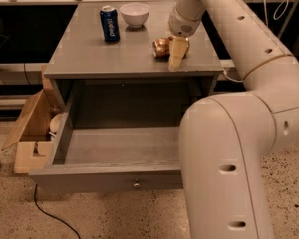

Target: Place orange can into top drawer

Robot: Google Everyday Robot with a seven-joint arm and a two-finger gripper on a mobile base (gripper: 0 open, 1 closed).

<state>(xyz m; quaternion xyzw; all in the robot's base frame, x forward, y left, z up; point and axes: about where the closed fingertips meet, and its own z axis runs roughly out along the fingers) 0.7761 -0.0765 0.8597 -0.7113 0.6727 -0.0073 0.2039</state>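
A grey cabinet (89, 56) stood on a speckled floor. At its nine o'clock sat an open cardboard box (32, 118). The top drawer (104, 179) was pulled out at six o'clock. On the cabinet's top were a blue can (109, 24) at eleven o'clock, a white bowl (134, 14) at twelve and the orange can (161, 47) at four. The gripper (175, 55) was just beside the can's three o'clock side; whether it grasped the can could not be told.
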